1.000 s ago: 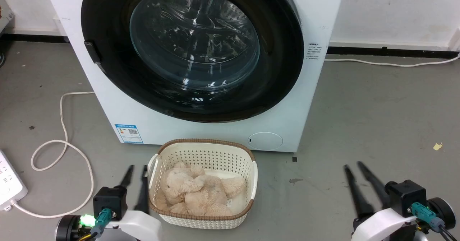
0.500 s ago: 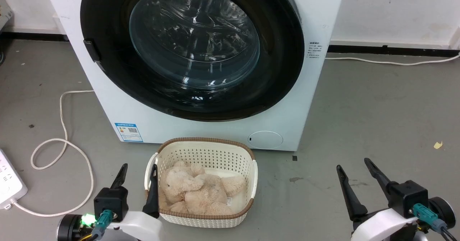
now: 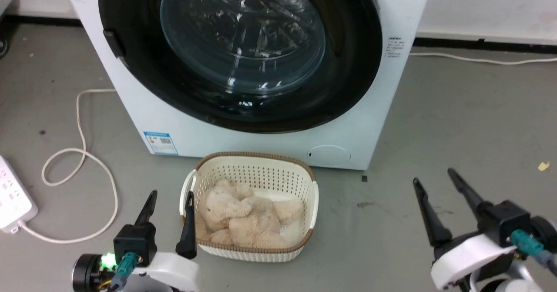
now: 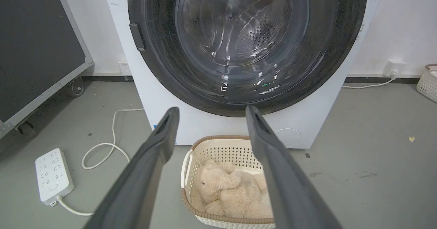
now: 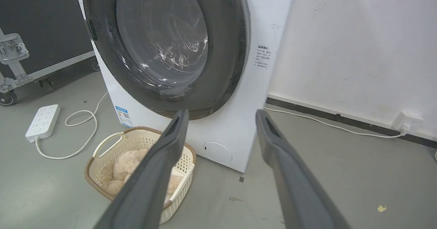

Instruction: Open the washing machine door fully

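The washing machine door is a glossy black ring around a bulging glass bowl, lying flat against the white machine; it also fills the top of the left wrist view and right wrist view. A small black latch tab sits on its left rim. My left gripper is open, low at the basket's left side, far below the door. My right gripper is open over bare floor to the machine's lower right, touching nothing.
A cream basket with a beige plush toy stands on the floor right before the machine. A white power strip and looped cable lie at the left. A black wheeled case stands further left.
Both grippers went from partly open to fully open. The camera has shifted, so the machine and basket sit higher and a little to the right in view.
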Available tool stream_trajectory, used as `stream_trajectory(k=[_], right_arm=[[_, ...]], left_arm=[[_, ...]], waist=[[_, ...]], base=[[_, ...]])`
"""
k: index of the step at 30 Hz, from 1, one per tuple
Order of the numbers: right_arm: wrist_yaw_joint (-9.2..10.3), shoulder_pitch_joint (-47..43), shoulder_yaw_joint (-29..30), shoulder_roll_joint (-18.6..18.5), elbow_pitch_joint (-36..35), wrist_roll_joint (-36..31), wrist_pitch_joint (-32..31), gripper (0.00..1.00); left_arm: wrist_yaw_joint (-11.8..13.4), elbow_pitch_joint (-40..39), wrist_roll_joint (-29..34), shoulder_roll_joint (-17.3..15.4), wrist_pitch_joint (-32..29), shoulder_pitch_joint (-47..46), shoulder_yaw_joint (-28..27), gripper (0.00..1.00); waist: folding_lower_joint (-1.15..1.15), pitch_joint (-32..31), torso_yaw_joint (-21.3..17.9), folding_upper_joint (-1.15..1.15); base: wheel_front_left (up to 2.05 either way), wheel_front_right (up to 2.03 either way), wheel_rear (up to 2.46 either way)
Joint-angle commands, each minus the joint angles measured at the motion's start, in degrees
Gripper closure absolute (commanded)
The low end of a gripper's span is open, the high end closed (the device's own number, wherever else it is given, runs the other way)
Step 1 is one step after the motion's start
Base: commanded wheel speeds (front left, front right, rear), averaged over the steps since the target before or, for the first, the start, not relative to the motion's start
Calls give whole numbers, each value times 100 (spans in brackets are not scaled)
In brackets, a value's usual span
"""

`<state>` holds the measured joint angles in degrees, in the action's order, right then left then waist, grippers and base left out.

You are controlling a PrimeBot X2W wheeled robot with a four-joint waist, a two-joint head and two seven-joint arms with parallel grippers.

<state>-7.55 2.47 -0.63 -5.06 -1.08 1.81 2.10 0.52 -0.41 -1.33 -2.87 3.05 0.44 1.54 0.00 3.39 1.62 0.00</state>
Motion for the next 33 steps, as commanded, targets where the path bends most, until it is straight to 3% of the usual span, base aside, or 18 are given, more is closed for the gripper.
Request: stream_trajectory(k=[1,11,12,13,14,23,33], right_arm=[[2,175,-7,-87,-64,89,-5,0],[2,713,53,-289,-40,393,-89,0],[2,785,65,-293,-24,467,-118,18],[2,865,98,-280,-7,566,-148,97],[2,1043,195,-246,30,773,-221,100],[3,1864,613,-199,371,1370,-596,100],[3,3260,1454,120,1396,2010,-1355,100]], left_arm=[[36,-59,-50,-1,64,-130,41,0],[75,-88,-144,-1,171,-274,174,0],[80,-94,-152,-1,183,-291,181,0],[85,-97,-158,-1,195,-306,188,0],[89,-98,-168,-1,219,-339,209,0],[137,-153,-241,-1,315,-499,294,0],[152,-194,-275,-1,435,-671,344,0]], waist=[[0,96,47,0],[0,344,186,0],[0,373,199,0],[0,402,211,0],[0,466,234,0],[0,746,335,0],[0,1043,467,0]], base=[[0,0,0],[0,0,0],[0,0,0],[0,0,0],[0,0,0],[0,0,0],[0,0,0]])
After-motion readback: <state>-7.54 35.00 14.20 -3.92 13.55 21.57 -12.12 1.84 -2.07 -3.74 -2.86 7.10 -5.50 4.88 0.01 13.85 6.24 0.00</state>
